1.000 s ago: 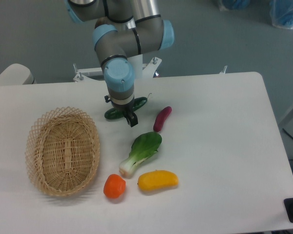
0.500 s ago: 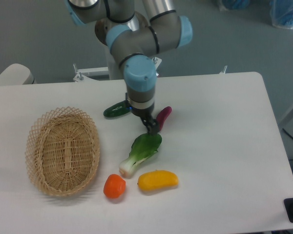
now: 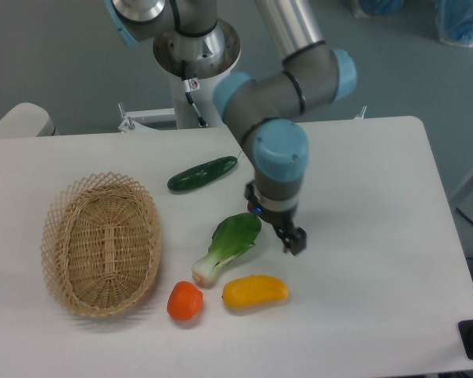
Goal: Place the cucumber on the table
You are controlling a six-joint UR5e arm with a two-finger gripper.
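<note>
The black two-finger tool (image 3: pixel 294 241) hangs over the large white flat surface (image 3: pixel 363 189), a little right of the centre, and it points down and slightly to the near side. It holds nothing. Its fingers look close together, but from this angle I cannot tell if they are spread or pressed together. The grey and light-blue arm (image 3: pixel 281 153) rises from the tool toward the far side.

Just left of the tool lies the light-green leafy bok choy (image 3: pixel 228 246), with its white stem end toward the near left. Nearer than it rest a yellow oblong fruit (image 3: pixel 255 290) and, beside this on the left, a small orange round fruit (image 3: pixel 184 301).

The slim dark green glossy cucumber (image 3: pixel 202 174) lies flat on the surface, farther and to the left of the tool, well apart from it. It lies slanted, with the thin stem tip toward the far right.

At the left side stands the oval woven wicker basket (image 3: pixel 101 242).
</note>
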